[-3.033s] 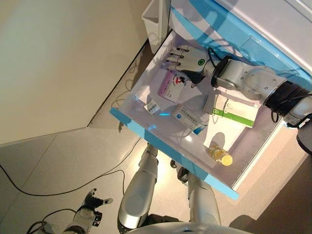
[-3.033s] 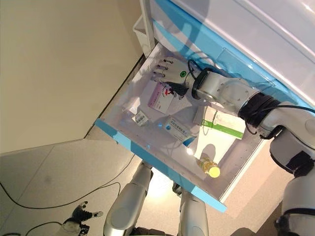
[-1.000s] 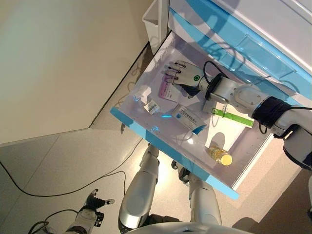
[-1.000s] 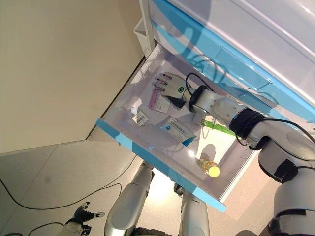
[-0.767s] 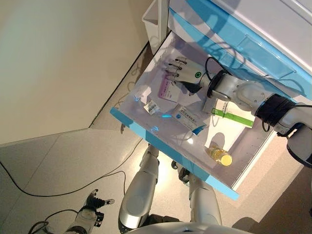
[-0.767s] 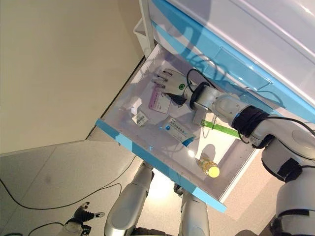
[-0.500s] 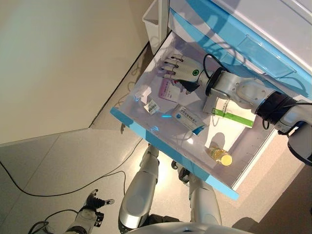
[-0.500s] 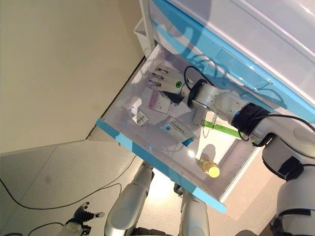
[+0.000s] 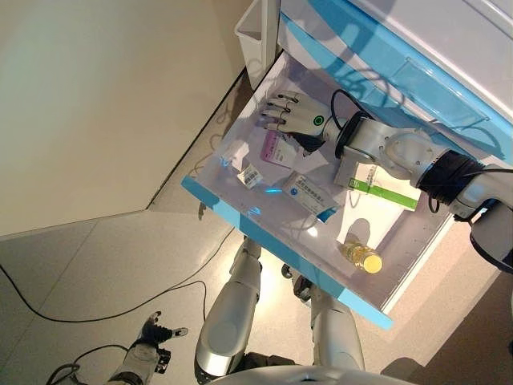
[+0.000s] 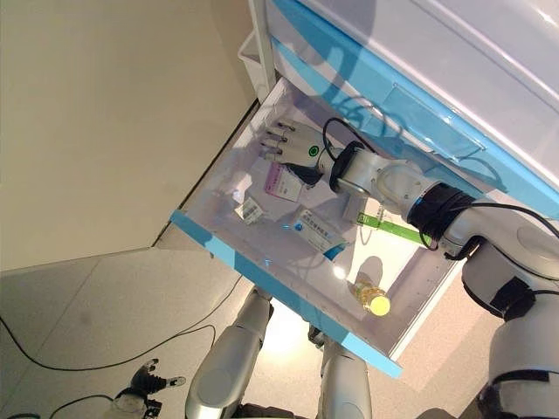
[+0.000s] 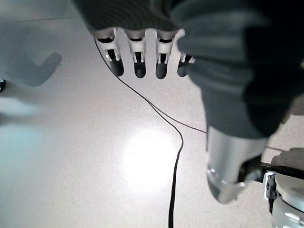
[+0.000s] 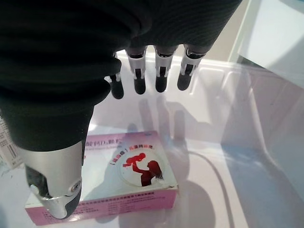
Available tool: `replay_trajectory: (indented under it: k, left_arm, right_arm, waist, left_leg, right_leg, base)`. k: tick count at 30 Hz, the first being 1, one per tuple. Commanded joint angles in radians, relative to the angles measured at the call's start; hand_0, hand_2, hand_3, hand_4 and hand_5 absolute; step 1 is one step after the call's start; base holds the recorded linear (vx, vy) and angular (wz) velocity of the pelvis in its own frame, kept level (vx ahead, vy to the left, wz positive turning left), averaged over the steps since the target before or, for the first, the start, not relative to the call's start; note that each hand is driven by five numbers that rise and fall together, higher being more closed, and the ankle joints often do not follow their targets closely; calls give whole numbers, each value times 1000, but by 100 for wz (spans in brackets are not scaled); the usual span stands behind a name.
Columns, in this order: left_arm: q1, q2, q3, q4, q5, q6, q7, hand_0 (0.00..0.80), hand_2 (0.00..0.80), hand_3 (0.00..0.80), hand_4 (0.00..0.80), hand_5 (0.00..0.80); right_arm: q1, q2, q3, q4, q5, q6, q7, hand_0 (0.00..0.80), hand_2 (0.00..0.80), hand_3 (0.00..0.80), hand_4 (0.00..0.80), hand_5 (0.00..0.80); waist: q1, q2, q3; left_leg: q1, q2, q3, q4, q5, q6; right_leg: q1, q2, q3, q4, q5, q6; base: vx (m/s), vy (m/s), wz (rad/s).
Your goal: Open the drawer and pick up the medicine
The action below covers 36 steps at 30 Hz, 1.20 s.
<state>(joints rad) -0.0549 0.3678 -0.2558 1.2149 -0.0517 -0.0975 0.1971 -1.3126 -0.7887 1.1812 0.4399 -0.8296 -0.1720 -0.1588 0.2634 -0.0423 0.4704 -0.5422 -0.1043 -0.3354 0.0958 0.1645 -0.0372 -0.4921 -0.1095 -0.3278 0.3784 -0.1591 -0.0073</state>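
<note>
The right arm reaches forward, its right hand [image 9: 295,120] held flat with fingers straight and spread, gripping nothing; the left hand [image 9: 152,335] hangs low at the robot's side, fingers relaxed

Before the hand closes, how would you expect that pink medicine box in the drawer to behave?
The pink box looks like thin card, so probably light and crushable. Lying flat on the smooth drawer floor, it may slide rather than tip under the open right hand.

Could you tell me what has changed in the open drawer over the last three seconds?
The right hand dipped towards the pink and white medicine box, then lifted back towards the drawer's far end, fingers straight, holding nothing. The box ended slightly turned. The yellow-capped bottle, green-striped box and left hand stayed put.
</note>
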Motion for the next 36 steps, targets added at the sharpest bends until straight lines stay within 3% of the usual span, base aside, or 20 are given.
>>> replay_trajectory:
  k: [1, 36]
  left_arm:
    - [17, 24, 28, 70, 43, 14, 16, 0, 0, 0, 0, 0]
    - [21, 23, 21, 63, 37, 12, 21, 0, 0, 0, 0, 0]
  right_arm:
    - [-35, -6, -2, -4, 36, -1, -12, 0, 0, 0, 0, 0]
    - [12, 28, -16, 55, 17, 17, -16, 0, 0, 0, 0, 0]
  waist:
    - [14, -27, 36]
    - [17, -15, 44]
  left_leg:
    - [39, -52, 12, 12, -66, 59]
    - [23, -59, 18, 27, -72, 60]
  right_leg:
    - [47, -86, 39, -65, 136, 107]
    - [39, -91, 37, -54, 133, 108]
  base:
    - [16, -1, 4]
    - [0, 0, 0]
